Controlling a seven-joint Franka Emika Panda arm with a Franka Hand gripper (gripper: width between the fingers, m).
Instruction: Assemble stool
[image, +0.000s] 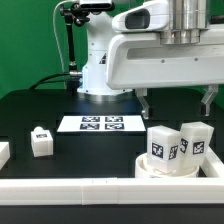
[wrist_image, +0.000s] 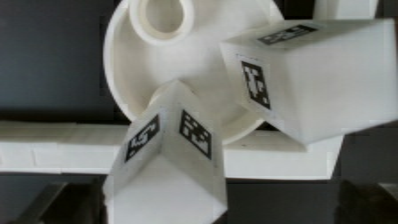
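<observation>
Plainly, one round seat (image: 145, 168) lies at the exterior view's right beside the front rail (image: 60, 190), with two block legs (image: 163, 146) (image: 196, 140) standing on it. A third leg (image: 41, 141) lies well apart to the left. Above the seat hangs the gripper (image: 176, 102), jaws spread wide and empty. Only the wrist view shows the seat's hole (wrist_image: 164, 17).

Wears a glossy white rounded shell over the arm (image: 100, 70), bulging at the base joint. Carries a silver-grey cylinder (image: 187, 20) above a broad white boxy housing (image: 160, 60). Ends in a gripper (image: 177, 104) with two short silver-grey fingers (image: 145, 102), slim and straight-edged.
</observation>
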